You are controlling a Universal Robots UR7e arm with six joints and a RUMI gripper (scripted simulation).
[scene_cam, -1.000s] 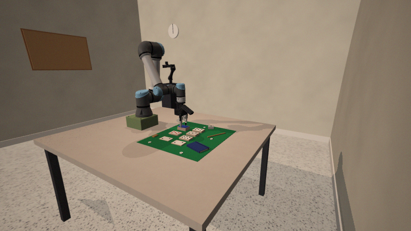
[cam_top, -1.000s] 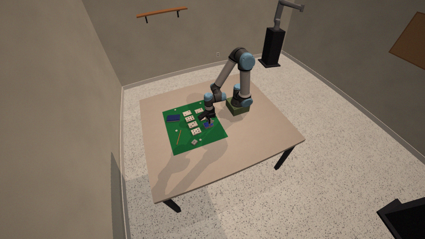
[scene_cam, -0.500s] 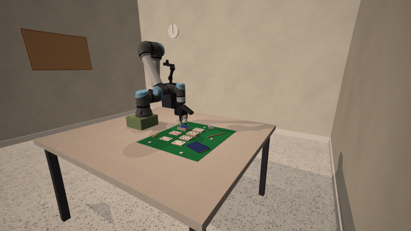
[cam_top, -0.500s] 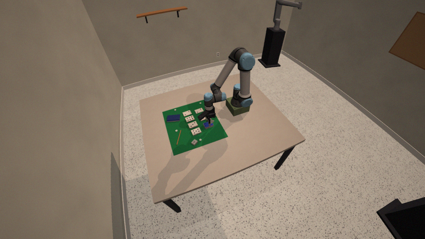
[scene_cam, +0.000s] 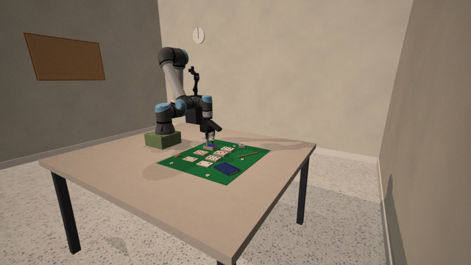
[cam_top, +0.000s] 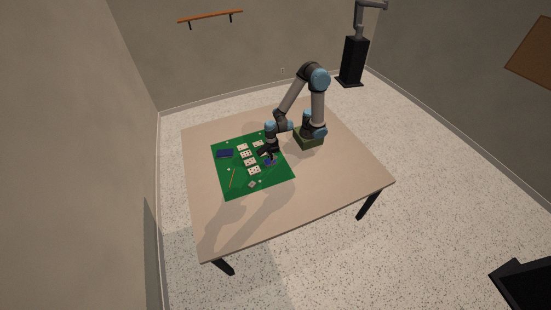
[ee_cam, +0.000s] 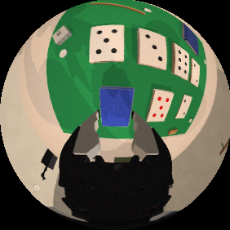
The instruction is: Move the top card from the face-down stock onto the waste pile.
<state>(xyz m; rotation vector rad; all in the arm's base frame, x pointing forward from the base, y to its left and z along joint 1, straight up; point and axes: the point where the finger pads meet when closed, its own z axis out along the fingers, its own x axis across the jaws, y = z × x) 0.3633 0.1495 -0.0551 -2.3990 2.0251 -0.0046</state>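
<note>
The face-down stock (ee_cam: pixel 117 107) is a small stack with a blue top card; it also shows in the top view (cam_top: pixel 269 162) and the exterior view (scene_cam: pixel 209 145). The waste pile (ee_cam: pixel 160 104), topped by a card with five red pips, lies just to its right on the green mat (cam_top: pixel 252 165). It also shows in the exterior view (scene_cam: pixel 200 152). My gripper (ee_cam: pixel 115 111) stands straight down over the stock's near end. Its two fingers straddle the top card along its long edges, open about a card's width. The card lies flat on the stack.
A far row of black-pip cards (ee_cam: pixel 106 43) (ee_cam: pixel 152 48) (ee_cam: pixel 180 60) lies beyond the stock. Another card (ee_cam: pixel 185 106) lies right of the waste. A blue book (cam_top: pixel 224 153), a pencil (cam_top: pixel 231 177) and a small grey block (cam_top: pixel 251 184) lie on the mat.
</note>
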